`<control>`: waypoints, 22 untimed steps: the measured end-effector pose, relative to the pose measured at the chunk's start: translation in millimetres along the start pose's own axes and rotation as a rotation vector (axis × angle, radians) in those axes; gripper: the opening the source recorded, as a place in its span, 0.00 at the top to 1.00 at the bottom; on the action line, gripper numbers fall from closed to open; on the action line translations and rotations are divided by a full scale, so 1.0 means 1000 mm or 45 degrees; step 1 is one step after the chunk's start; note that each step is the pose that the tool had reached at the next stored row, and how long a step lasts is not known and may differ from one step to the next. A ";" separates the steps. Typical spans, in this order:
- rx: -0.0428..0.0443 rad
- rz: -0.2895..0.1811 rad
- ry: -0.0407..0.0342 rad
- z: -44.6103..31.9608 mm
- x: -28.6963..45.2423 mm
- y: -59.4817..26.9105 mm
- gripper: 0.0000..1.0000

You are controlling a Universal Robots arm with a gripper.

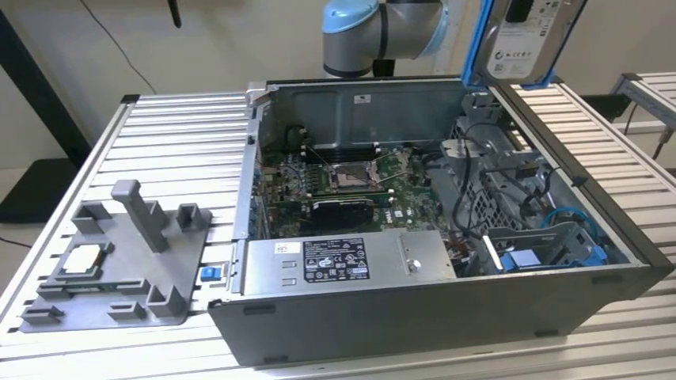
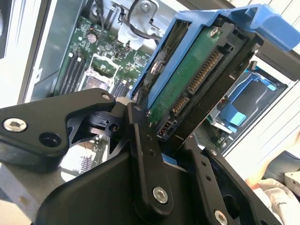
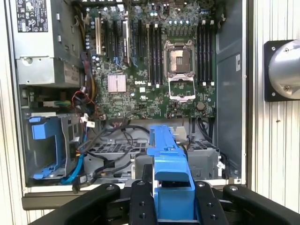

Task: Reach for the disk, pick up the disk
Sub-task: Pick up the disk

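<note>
You have the black fingers [image 2: 140, 154] of the gripper [image 3: 171, 199] clamped on the silver hard drive in its bright blue plastic bracket [image 1: 518, 39], held upright between them, lifted clear above the open grey metal computer case [image 1: 423, 309].

The disk [image 1: 523, 39], a silver drive with white label in a blue bracket, hangs upright above the open case [image 1: 423, 317].

lab/workshop | slatted aluminium bench [image 1: 169, 127] | opened computer case [image 1: 423, 309]
</note>
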State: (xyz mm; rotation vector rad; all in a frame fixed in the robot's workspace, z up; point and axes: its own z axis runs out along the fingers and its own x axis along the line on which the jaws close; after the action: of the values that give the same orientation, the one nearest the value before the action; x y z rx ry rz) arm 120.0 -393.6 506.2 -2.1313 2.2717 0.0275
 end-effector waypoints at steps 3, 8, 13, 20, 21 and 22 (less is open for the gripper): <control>0.000 0.000 -0.0001 -0.0001 0.0048 -0.0003 1.00; 0.000 0.000 0.0000 -0.0004 0.0135 -0.0009 1.00; 0.000 0.000 -0.0001 -0.0007 0.0225 -0.0014 1.00; 0.000 0.000 0.0000 -0.0010 0.0354 -0.0023 1.00; 0.000 0.000 -0.0001 -0.0011 0.0384 -0.0025 1.00; 0.000 0.000 -0.0001 -0.0011 0.0413 -0.0027 1.00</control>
State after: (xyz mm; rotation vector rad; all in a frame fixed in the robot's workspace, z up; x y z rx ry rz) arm 120.0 -435.0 506.0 -2.1312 2.2716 0.0275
